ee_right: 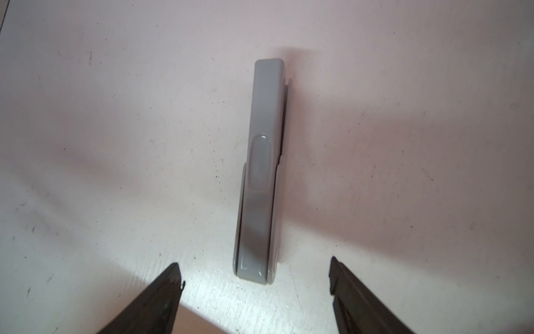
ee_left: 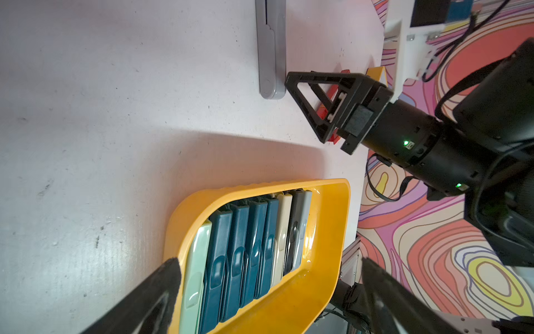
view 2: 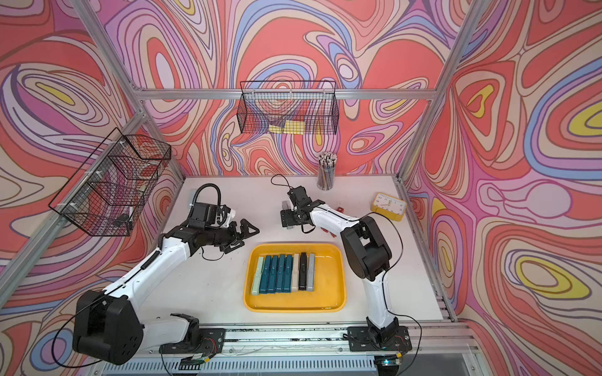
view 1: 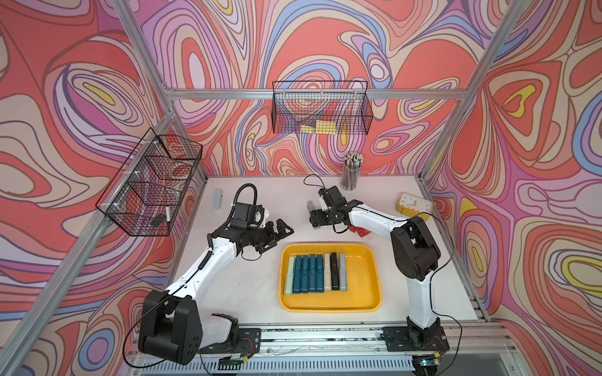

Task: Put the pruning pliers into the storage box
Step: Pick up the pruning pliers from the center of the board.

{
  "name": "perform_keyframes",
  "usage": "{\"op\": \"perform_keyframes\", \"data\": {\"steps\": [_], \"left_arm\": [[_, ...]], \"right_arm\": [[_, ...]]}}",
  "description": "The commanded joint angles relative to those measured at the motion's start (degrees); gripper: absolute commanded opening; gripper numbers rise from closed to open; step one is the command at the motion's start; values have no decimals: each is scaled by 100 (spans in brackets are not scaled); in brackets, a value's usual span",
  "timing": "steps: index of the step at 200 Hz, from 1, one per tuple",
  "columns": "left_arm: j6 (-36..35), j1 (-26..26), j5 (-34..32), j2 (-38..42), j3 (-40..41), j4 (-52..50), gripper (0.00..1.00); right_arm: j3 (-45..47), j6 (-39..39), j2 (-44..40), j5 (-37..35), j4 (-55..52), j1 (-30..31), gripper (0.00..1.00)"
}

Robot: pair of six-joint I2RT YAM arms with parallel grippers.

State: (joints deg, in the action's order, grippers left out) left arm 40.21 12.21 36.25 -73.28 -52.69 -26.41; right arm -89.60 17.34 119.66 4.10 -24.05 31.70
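Right end effector (ee_right: 254, 263) sat closest to the lens in its wrist view, fingers (ee_right: 161, 295) spread wide w/ nothing gripped, i.e. open and empty, poised over the grey pliers (ee_right: 263, 162). That tool lay flat on the counter (ee_right: 115, 144) just beyond the far rim of the storage box (view 1: 361, 286). Its long axis ran approx square to that rim and straight out ahead of the end effector, so one finger stood each side of its narrow width. A close would prob. pinch across the short way, as the pick needs. Only the tool's near end lay btwn the tips, so a small shift along its length before dropping looked wise. Left end effector (view 1: 277, 239), also open and empty, hovered off the box's far-left corner, farther from the grey tool, so the right arm was nearer. Eight pruning pliers (view 1: 316, 273) lay side by side inside the box. Red pliers (view 1: 358, 231) and grey-blue pliers (view 1: 218, 199) lay on the counter beyond the far rim.
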Motion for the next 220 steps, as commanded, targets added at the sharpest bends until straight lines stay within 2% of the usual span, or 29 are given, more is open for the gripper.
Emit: {"op": "perform_keyframes", "data": {"steps": [1, 54, 104, 131, 220], "left_arm": [[-188, -125, 67, 265, 127, -259, 99], [-35, -284, -84, 536, 479, -88, 99], [-57, -346, -46, 420, 497, -39, 99], [-22, -370, -46, 371, 531, 13, 99], [-19, -421, -126, 306, 635, 60, 99]], "right_arm": [[-217, -100, 290, -88, -117, 11, 84], [-426, -108, 612, -91, -112, 20, 78], [-615, -212, 811, -132, -204, 39, 76], [-752, -284, 896, -213, -265, 63, 69], [-1053, -351, 1188, -278, -400, 116, 61]]}}
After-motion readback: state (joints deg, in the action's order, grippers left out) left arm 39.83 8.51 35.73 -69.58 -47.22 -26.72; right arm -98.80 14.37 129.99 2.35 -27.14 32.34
